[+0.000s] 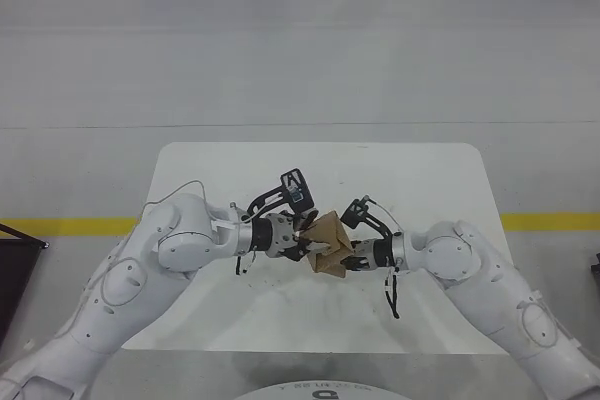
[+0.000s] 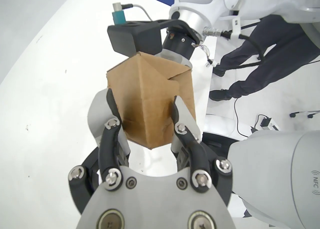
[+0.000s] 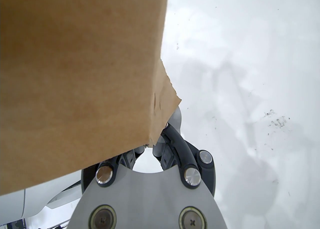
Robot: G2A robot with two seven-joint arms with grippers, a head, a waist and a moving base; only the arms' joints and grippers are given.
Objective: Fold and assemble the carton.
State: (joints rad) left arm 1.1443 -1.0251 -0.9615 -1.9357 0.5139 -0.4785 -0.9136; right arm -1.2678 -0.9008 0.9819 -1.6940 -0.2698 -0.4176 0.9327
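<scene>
Brown carton (image 1: 327,243) is held off the white table (image 1: 420,175), over its middle, between the two arms and tilted, with its panels partly folded and one end drawn to a peak. Left gripper (image 2: 146,112) straddles the near end of the carton, with a finger pressed against each side wall. Right gripper (image 1: 349,259) meets the opposite end; its fingers (image 3: 175,117) are drawn close together on a flap edge, one of them hidden behind the cardboard. The table surface shows small dark scuff marks (image 3: 276,121).
</scene>
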